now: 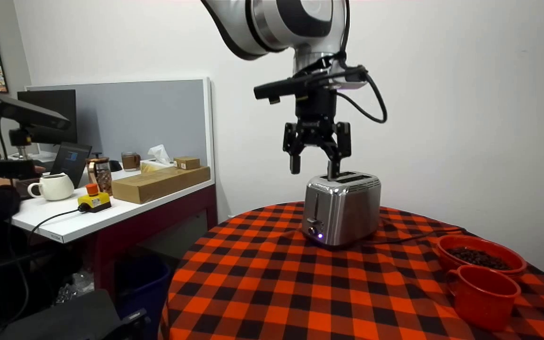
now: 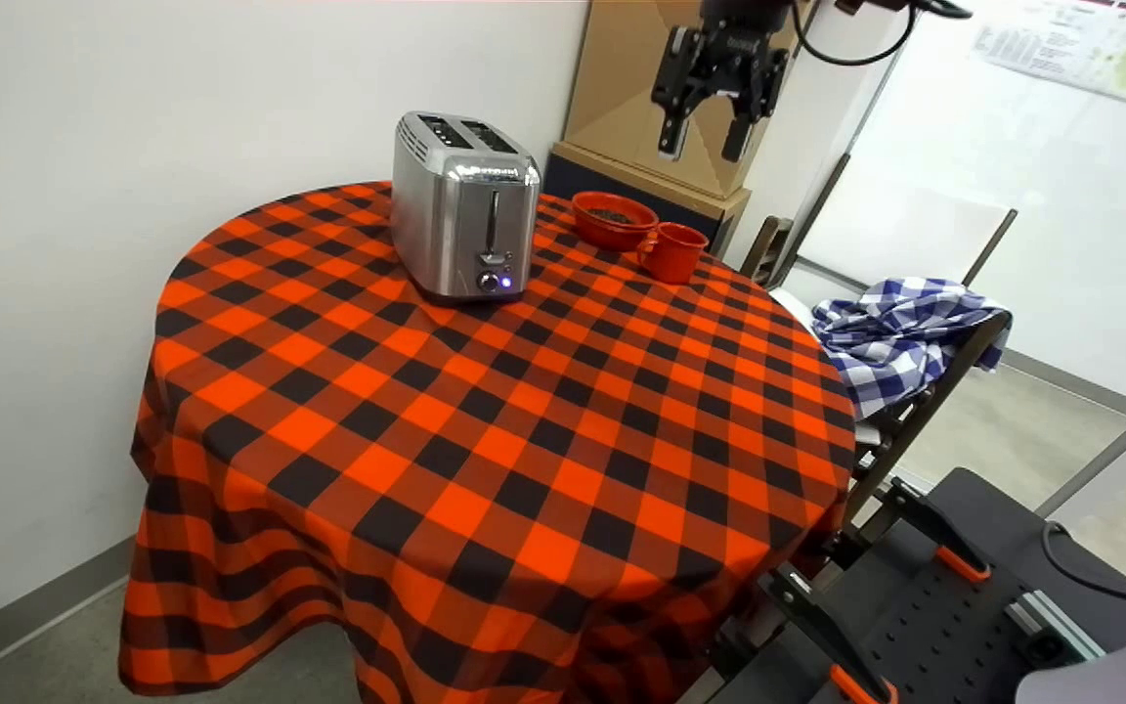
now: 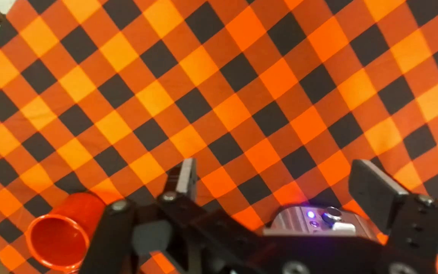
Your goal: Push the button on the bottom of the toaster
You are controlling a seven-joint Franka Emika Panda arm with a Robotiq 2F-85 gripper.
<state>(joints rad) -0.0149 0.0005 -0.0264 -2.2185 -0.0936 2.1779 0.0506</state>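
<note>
The brushed-silver toaster (image 1: pixel 361 212) stands upright on the checked tablecloth; it also shows in an exterior view (image 2: pixel 426 215). Its front has a lever (image 2: pixel 493 258), a round knob (image 2: pixel 488 282) low down and a lit bluish-purple light (image 2: pixel 506 282). In the wrist view the light (image 3: pixel 310 214), a small button (image 3: pixel 314 223) and the knob (image 3: pixel 332 215) show at the toaster's near end; my gripper's body hides most of the rest. My gripper (image 3: pixel 278 173) is open and empty, pointing down above the table. In both exterior views (image 1: pixel 314 168) (image 2: pixel 704 142) it hangs high, apart from the toaster's front.
A red mug (image 1: pixel 484 295) and a red bowl (image 1: pixel 477 257) of dark beans stand together on the table, off to one side of the toaster. The toaster's black cord (image 1: pixel 409 238) runs over the cloth toward them. A white wall (image 1: pixel 442 118) rises behind the table.
</note>
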